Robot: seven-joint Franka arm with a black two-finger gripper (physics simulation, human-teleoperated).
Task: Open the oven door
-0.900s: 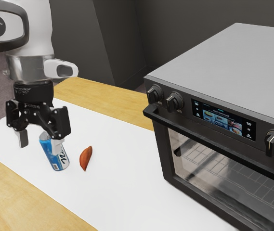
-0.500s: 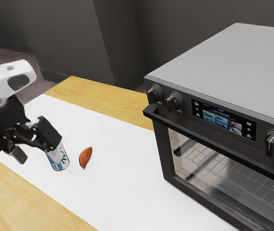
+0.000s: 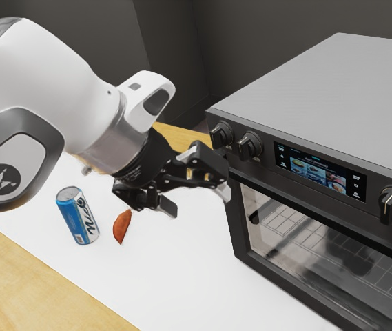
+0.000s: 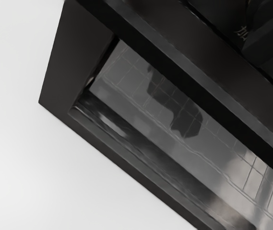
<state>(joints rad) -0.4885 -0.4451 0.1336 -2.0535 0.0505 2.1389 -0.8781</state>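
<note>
My pincer (image 3: 197, 201) is unclenched, near the handle (image 3: 299, 203). Grip it mid-span; I expect it rigid, the door (image 3: 238, 234) moderately stiff.

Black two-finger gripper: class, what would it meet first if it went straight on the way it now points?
Probably the front of the dark oven door: the gripper points toward it. Depth is unclear, so I can't tell whether the black bar handle or glass window would come first.

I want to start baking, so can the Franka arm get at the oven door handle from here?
Probably yes: its parted fingers are near the handle, at its end toward the exterior view's left, with nothing visibly blocking them. The blue can sits off to the side.
</note>
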